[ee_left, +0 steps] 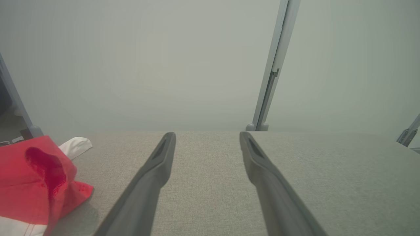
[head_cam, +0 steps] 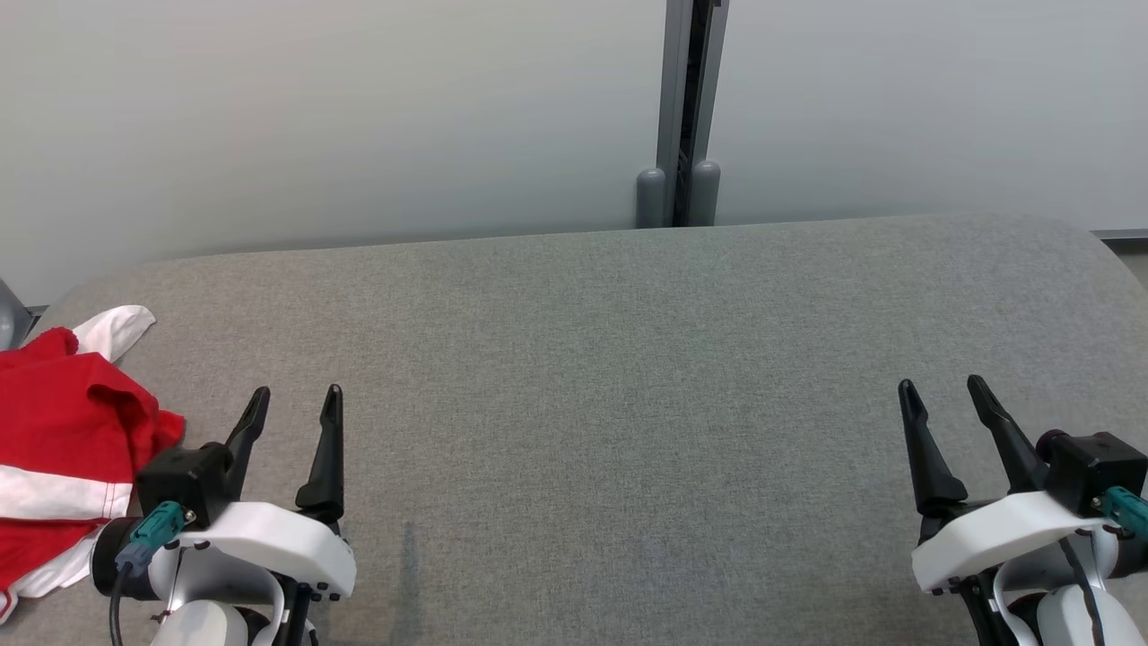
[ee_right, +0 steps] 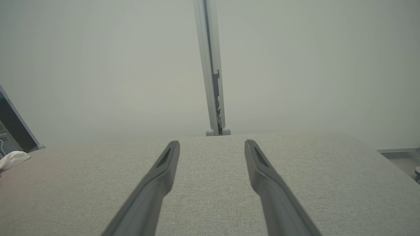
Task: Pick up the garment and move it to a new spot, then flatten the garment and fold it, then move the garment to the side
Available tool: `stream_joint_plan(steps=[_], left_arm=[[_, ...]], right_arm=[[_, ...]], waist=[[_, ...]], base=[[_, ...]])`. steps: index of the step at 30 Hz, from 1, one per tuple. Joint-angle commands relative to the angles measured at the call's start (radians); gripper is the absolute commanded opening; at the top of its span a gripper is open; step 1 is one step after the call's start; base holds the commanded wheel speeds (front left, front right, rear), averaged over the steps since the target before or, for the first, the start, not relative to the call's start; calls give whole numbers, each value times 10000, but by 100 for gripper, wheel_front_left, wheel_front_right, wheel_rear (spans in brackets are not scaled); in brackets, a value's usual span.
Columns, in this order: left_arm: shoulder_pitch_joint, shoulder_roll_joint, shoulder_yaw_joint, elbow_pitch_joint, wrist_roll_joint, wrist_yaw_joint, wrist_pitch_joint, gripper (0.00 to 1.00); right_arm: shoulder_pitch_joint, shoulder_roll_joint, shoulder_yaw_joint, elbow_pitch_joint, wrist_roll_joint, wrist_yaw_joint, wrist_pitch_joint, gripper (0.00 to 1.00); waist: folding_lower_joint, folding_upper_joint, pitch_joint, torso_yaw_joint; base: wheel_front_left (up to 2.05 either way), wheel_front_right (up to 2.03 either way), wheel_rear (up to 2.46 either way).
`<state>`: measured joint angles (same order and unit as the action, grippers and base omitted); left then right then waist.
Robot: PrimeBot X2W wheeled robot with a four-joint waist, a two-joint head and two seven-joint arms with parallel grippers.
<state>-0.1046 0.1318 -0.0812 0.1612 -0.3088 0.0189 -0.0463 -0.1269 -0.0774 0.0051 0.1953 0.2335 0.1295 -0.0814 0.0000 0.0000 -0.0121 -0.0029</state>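
Nearest the camera, my left gripper (head_cam: 297,395) and right gripper (head_cam: 941,386) hover low over the grey table (head_cam: 628,359), well apart. Both have their fingers spread wide and hold nothing. The garment (head_cam: 63,431) (red with white bands, crumpled) lies at the table's far left, just beside my left gripper. A pale wall (head_cam: 359,117) stands behind.

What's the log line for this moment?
stage: pre-grasp | garment: red-white, crumpled, left edge of grey surface | left gripper: open, empty, garment at its left | right gripper: open, empty | fold: not started
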Motion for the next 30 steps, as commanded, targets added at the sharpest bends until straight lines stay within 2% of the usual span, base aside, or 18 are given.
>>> stream_joint_plan(steps=[1, 15, 30], left_arm=[[110, 28, 84, -80, 166, 62, 37, 100], [255, 88, 223, -144, 889, 164, 398, 100], [127, 107, 120, -28, 654, 182, 402, 100]], right_arm=[[87, -65, 7, -23, -181, 20, -137, 100], [172, 59, 80, -57, -1036, 20, -543, 100], [262, 171, -212, -93, -945, 20, -481, 100]], waist=[[0, 0, 4, -3], [0, 0, 34, -48], [0, 0, 103, -17]], base=[[0, 0, 0], [0, 0, 0], [0, 0, 0]])
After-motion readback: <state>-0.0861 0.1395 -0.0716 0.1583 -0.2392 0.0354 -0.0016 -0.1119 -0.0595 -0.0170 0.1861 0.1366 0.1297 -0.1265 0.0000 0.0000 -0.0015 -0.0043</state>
